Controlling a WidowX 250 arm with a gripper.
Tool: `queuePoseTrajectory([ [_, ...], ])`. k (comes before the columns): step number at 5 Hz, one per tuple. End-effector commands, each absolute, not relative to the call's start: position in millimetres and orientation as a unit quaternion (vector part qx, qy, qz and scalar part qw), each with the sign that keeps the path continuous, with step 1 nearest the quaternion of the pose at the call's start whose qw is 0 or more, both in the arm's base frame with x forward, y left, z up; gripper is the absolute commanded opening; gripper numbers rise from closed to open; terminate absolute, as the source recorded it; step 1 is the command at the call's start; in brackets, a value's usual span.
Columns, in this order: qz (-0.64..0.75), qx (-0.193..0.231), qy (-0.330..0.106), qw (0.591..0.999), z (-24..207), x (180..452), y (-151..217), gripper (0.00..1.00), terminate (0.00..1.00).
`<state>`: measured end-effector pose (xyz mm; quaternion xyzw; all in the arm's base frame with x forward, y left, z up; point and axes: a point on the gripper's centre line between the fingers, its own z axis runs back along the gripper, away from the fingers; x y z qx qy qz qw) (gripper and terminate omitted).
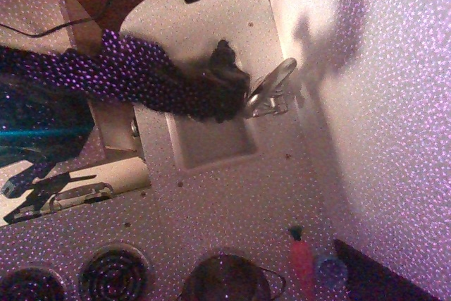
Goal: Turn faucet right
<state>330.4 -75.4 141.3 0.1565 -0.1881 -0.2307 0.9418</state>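
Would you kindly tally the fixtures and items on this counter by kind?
Faucet: 1
Sink basin: 1
Stove burners: 2
Pot: 1
Red bottle: 1
Total: 6

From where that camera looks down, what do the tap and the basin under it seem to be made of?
The faucet looks like polished metal, probably chrome or steel: its arched spout is silvery and catches bright glints. The sink and its surrounding counter look like matte, pale speckled plastic or stone-like composite, with no shine; the picture is too blurry and dotted with purple light to say which. The gripper is a dark blur beside the spout.
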Motion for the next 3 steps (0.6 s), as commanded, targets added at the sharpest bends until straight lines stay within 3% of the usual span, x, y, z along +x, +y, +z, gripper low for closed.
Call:
queuePoseTrajectory([
  [1, -0.264, 0.127, -0.253, 0.922, 181, 348, -113, 1.00, 0.00],
  [3, -0.287, 0.118, -0.247, 0.918, 171, 344, -137, 1.00, 0.00],
])
